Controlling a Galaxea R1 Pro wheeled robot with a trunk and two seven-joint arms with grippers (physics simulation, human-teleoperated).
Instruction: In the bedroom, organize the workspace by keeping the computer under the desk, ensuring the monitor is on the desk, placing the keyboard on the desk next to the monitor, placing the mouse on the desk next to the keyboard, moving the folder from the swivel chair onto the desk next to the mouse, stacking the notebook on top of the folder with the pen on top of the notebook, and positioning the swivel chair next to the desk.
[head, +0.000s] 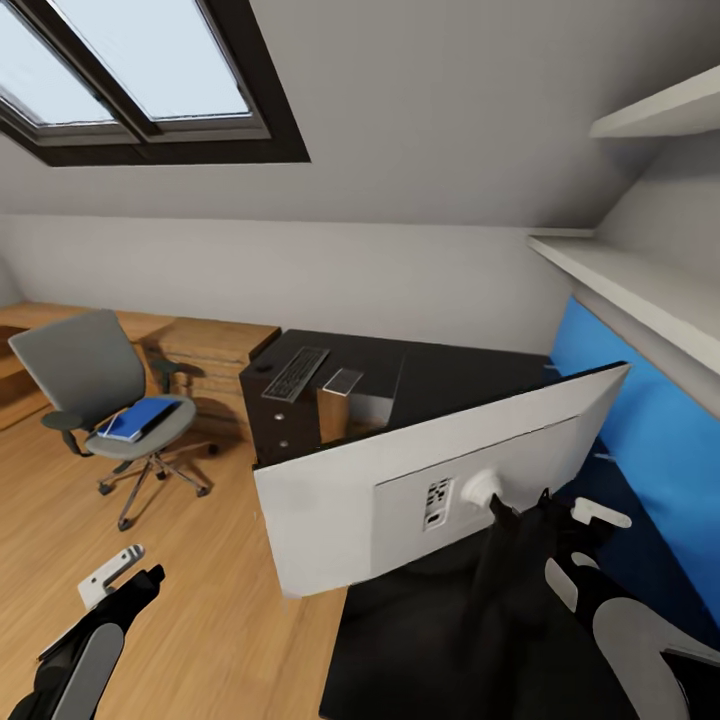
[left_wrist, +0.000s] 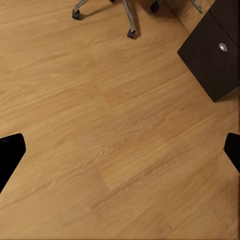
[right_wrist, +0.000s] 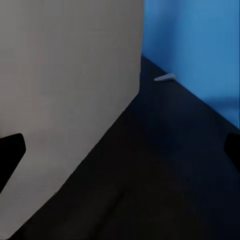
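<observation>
Right pincer: (head: 560, 540) I have it at the back of the monitor (head: 440, 490), near the white stand knob; whether it grips, I cannot tell. In the wrist view its fingertips (right_wrist: 10, 150) sit wide apart.
Left pincer: (head: 125, 575) empty, jaws spread, hanging over bare wooden floor (left_wrist: 100, 125).
Monitor: tilted, over the near edge of the dark desk (head: 450, 375).
Keyboard: (head: 296, 373) at the desk's far left corner, a small grey slab (head: 343, 380) just beside it.
Folder: (head: 140, 417) blue, on the swivel chair (head: 100, 400) seat, well apart from the desk.
Risk: I judge the monitor could tip or slide off the near edge if my hold is loose or I push it off balance.
</observation>
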